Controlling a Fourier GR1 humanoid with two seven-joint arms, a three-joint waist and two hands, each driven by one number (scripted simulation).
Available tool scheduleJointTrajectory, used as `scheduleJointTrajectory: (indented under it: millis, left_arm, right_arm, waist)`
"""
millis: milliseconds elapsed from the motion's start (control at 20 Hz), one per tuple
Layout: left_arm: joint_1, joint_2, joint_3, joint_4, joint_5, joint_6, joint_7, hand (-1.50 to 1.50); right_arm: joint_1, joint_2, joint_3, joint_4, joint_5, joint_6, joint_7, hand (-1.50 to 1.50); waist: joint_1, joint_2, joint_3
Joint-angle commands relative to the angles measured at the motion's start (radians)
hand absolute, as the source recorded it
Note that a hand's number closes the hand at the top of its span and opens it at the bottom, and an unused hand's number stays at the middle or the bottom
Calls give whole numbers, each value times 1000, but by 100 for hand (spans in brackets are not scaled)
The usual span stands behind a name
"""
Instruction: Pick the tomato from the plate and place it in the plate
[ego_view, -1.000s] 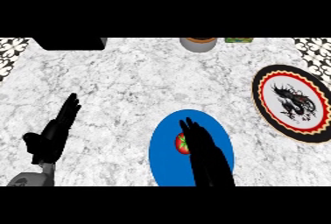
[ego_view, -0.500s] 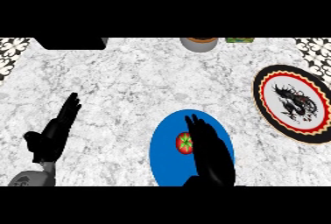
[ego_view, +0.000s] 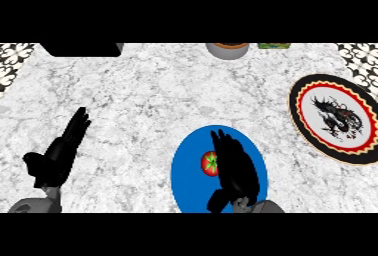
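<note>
While my right hand (ego_view: 236, 167) hovers open over the blue plate (ego_view: 190, 165), the tomato (ego_view: 210, 163) sits just left of it.
My left hand (ego_view: 60, 152) rests open near the left edge; the dragon plate (ego_view: 336, 117) lies well apart.

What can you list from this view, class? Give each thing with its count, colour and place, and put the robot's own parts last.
Tomato: one, red with a green stalk, on the blue plate, partly hidden by the right hand.
Blue plate: one, blue, near edge, centre-right.
Patterned plate: one, white with a dark dragon figure and a black and red rim, far right.
Pot: one, grey, at the far edge, cut off.
Dark box: one, black, far left.
Counter: one, grey marble.
Left hand: black, open, resting at left.
Right hand: black, open, over the blue plate.
</note>
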Motion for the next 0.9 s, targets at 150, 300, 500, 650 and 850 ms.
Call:
scheduleJointTrajectory:
  millis: [150, 300, 500, 650, 850]
  left_arm:
    - [-46, -44, 13, 39, -43, -10, 9, 0]
    - [10, -51, 22, 9, -63, -11, -17, 0]
    - [-31, 21, 86, -19, -1, -75, 50, 0]
    - [8, -42, 50, -49, -49, -34, 38, 0]
    - [8, -82, 24, -43, -91, -10, 37, 0]
  right_arm:
    - [-22, 68, -33, 195, 77, -67, -58, -150]
    - [15, 69, -33, 220, 94, -89, -88, -150]
    - [-44, 46, -88, 259, 5, 9, -232, 150]
    - [-96, 70, -46, 368, 2, -97, -233, 150]
    - [-87, 46, -124, 336, 15, -43, -324, 150]
  waist:
    - [-1, 1, 0]
    - [0, 0, 0]
    - [2, 1, 0]
    - [5, 1, 0]
    - [1, 0, 0]
